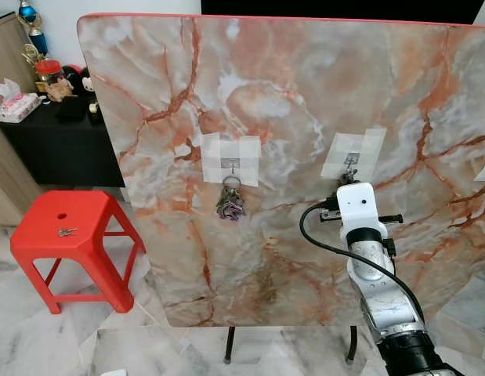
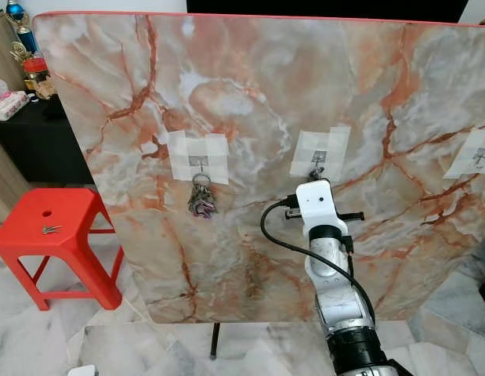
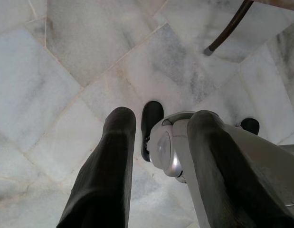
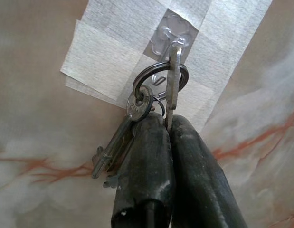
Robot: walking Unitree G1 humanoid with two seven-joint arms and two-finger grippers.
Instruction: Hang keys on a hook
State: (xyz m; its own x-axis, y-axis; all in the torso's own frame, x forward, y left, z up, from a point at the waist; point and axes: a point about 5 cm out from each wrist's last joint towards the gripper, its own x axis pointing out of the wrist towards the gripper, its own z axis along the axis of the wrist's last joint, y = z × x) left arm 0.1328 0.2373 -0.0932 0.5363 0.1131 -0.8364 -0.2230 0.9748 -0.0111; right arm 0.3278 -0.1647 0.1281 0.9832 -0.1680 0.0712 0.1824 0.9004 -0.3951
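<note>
An upright marble-patterned board (image 1: 289, 94) carries hooks on patches of white tape. A bunch of keys (image 1: 230, 202) hangs from the left hook (image 1: 231, 164). My right gripper (image 4: 166, 124) is raised to the middle hook (image 1: 351, 160) and is shut on the flat blade of one key of a second key bunch (image 4: 137, 107). That bunch's ring (image 4: 158, 80) lies right against the clear hook (image 4: 170, 31); I cannot tell whether it is over the prong. My left gripper (image 3: 161, 118) hangs open over the floor.
A third taped hook (image 2: 483, 157) sits at the board's right edge. A red plastic stool (image 1: 38, 227) with a small bunch of keys on it stands to the left. Behind it is a black cabinet (image 1: 54, 141). The board's thin black legs (image 1: 229, 345) rest on the marble floor.
</note>
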